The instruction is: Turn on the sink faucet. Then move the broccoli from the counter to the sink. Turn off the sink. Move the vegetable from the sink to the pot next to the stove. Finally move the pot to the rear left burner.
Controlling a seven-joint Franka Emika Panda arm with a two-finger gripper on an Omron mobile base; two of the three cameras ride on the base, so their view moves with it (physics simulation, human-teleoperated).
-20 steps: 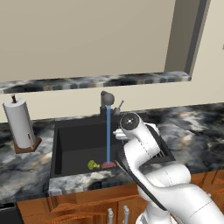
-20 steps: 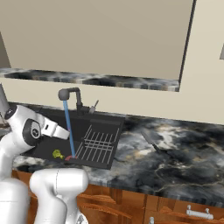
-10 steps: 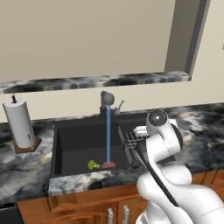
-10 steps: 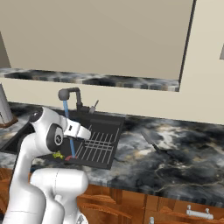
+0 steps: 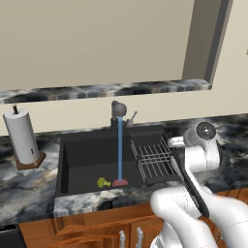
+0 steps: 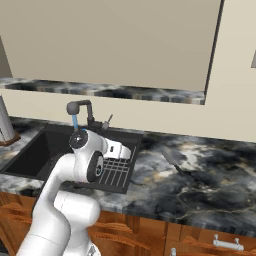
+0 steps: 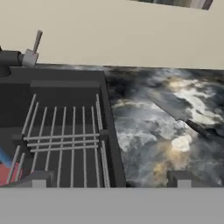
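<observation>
White arm bent over sink

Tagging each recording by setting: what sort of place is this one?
A simulated home kitchen, by the look of it: a black sink with a running faucet set in a marbled stone counter, a paper towel roll beside it, and wooden cabinets below.
</observation>
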